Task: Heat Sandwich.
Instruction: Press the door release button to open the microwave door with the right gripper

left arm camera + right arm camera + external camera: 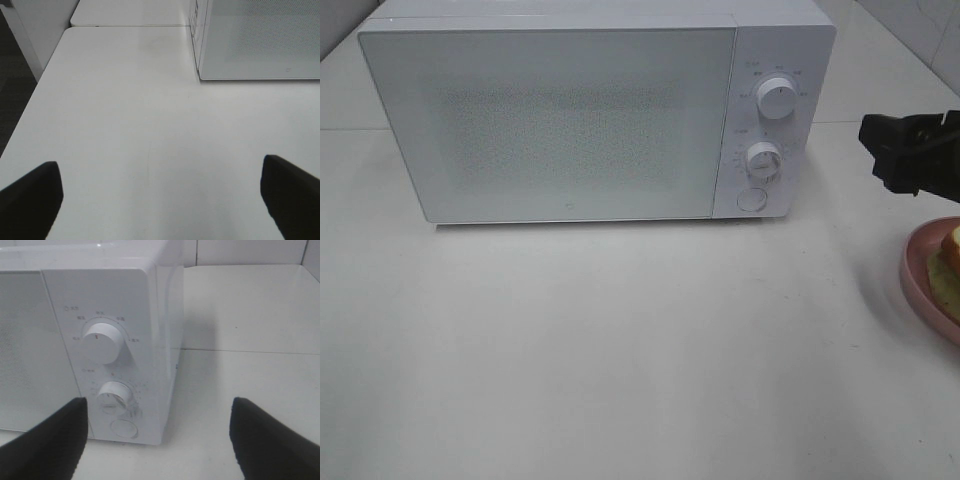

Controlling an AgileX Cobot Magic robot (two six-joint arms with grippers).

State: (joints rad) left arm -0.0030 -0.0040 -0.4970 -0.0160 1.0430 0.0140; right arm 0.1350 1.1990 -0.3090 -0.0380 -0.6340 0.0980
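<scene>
Sandwich: the sandwich point(950, 262) is lying on a pink plate point(917, 275) at the right edge of the high view, below mid-height and partly cut off by the frame. It is waiting there, well apart from the oven, with nothing gripping it.

Microwave: the microwave point(570, 120) is sitting across the upper left and centre of the high view. Its door point(550, 120) is closed, so nothing can be going inside yet.

Controls: the upper knob point(777, 101), lower knob point(763, 160) and round button point(751, 199) are stacking down the panel right of the door. The button is probably serving as the door release.

Right gripper: the right gripper point(878, 155) is hanging at the right edge, above the plate and beside the panel. Its jaws are standing apart around nothing. Its wrist camera is looking straight at the knobs and button, which suggests it is lining up to press the button and free the door.

Left gripper: the left gripper point(159, 167) is not showing in the high view. In its own camera the jaws are spreading wide over bare table point(150, 100), released and holding nothing, likely keeping out of the door's swing.

Progress: the task appears to be only beginning.
</scene>
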